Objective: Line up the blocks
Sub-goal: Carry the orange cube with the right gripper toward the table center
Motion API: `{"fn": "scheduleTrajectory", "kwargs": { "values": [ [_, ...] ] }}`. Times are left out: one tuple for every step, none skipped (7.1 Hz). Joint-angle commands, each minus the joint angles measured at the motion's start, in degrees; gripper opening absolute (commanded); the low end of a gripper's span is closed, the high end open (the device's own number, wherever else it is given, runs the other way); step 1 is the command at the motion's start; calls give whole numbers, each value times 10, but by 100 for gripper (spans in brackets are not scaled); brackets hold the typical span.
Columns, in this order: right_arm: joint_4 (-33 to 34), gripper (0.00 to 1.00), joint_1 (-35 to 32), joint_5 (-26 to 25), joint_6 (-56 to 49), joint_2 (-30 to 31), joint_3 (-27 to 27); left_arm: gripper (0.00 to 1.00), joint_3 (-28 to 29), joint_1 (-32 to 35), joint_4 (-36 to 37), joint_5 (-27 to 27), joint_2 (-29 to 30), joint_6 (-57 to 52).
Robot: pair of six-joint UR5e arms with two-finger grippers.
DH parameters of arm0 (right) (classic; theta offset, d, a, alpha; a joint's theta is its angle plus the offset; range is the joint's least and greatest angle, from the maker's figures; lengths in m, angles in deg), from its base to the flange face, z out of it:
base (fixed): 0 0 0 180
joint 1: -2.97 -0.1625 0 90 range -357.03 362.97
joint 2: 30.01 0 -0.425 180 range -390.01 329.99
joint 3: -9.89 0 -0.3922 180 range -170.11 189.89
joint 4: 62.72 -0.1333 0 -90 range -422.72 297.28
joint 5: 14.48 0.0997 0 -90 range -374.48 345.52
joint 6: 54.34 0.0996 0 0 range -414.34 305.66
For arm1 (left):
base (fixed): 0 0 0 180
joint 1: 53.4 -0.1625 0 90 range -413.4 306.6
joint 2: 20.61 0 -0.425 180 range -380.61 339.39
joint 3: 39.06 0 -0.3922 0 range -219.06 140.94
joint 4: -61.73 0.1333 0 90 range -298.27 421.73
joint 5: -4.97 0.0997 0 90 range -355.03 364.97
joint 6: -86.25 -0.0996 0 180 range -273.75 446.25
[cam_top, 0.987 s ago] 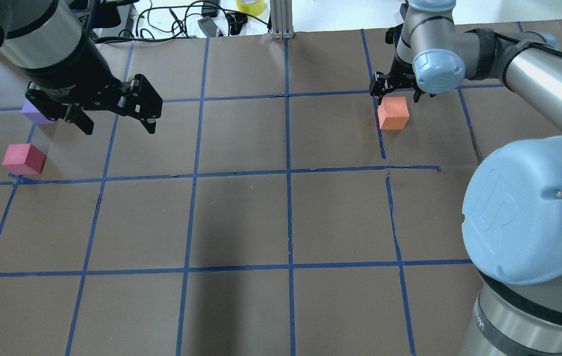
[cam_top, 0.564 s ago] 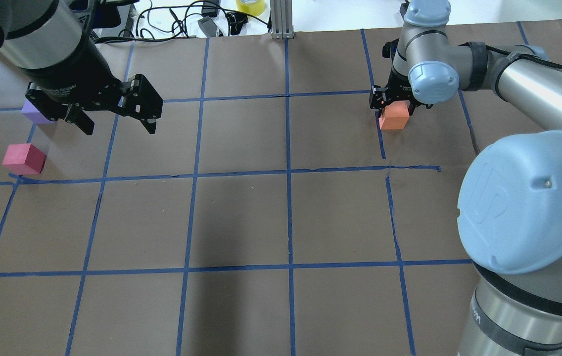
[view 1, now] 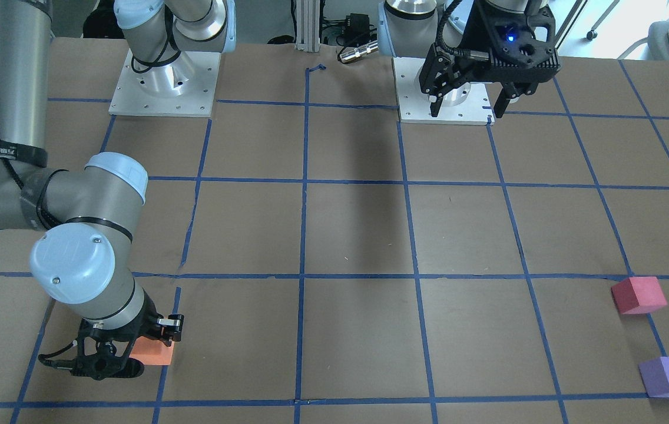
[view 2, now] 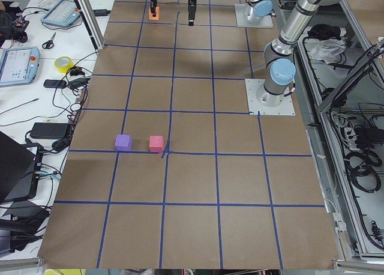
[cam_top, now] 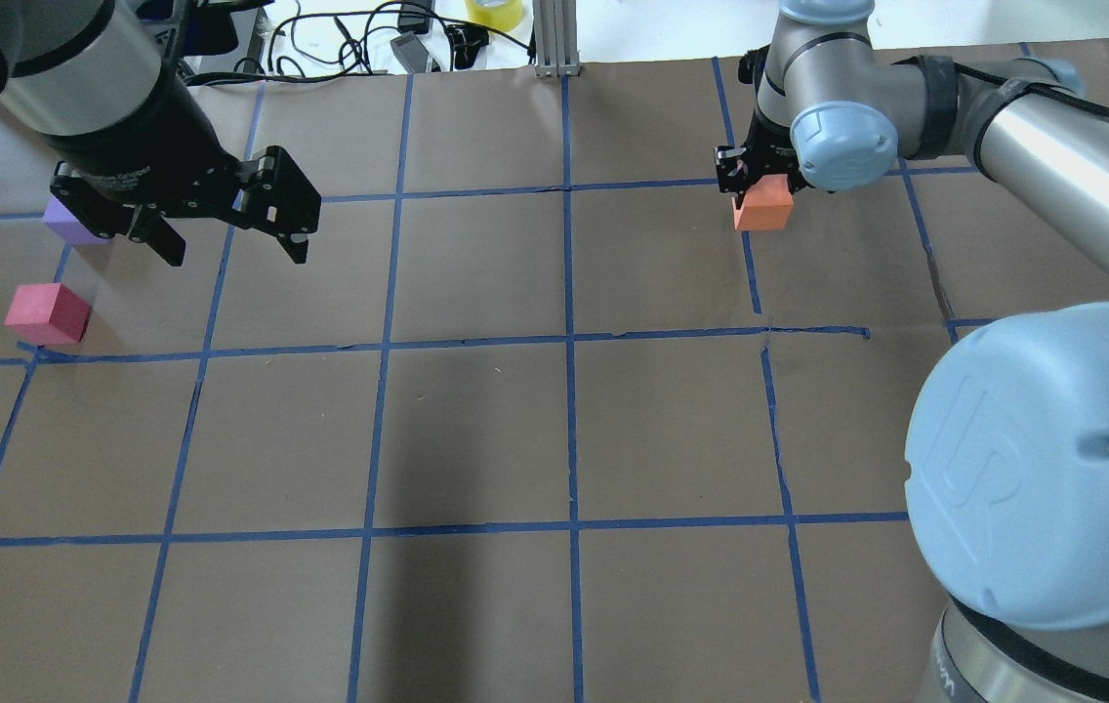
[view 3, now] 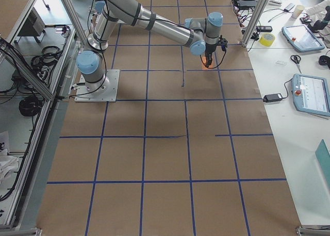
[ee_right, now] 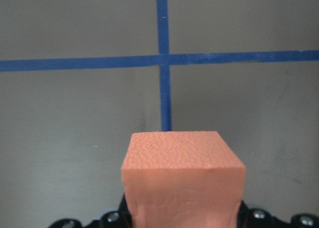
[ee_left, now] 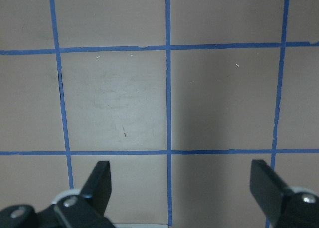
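Note:
My right gripper [cam_top: 759, 190] is shut on the orange block [cam_top: 761, 213] at the far right of the table and holds it low over the paper. The block fills the bottom of the right wrist view [ee_right: 182, 178] and also shows in the front view [view 1: 155, 353]. My left gripper [cam_top: 227, 239] is open and empty, hovering above the table; its fingertips [ee_left: 102, 173] frame bare paper. The reddish-pink block [cam_top: 47, 312] and the purple block [cam_top: 66, 220] sit on the far left, the purple one partly behind my left arm.
The table is brown paper with a blue tape grid [cam_top: 569, 337]. Cables and a yellow tape roll [cam_top: 494, 12] lie beyond the far edge. A metal post [cam_top: 554, 39] stands at the far middle. My right arm's elbow [cam_top: 1043, 459] bulks over the near right.
My right gripper shut on the orange block and shifted it a little to the left and farther away. My left arm has not moved.

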Motion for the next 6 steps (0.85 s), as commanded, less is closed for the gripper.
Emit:
{"fn": "scheduleTrajectory", "kwargs": {
  "values": [
    [-1, 3, -79, 1, 122, -2, -27, 100, 0, 0, 0, 0, 0, 0],
    [-2, 6, -114, 12, 167, -6, -49, 100, 0, 1, 0, 0, 0, 1],
    [-1, 6, -164, 22, 233, -23, -57, 100, 0, 0, 0, 1, 0, 0],
    [-1, 6, -195, 19, 258, -37, -68, 100, 0, 1, 0, 0, 1, 1],
    [0, 6, -207, 22, 284, -54, -70, 100, 0, 0, 0, 1, 0, 0],
    [1, 6, -216, 22, 281, -63, -71, 100, 0, 0, 0, 1, 0, 0]
  ]
}}
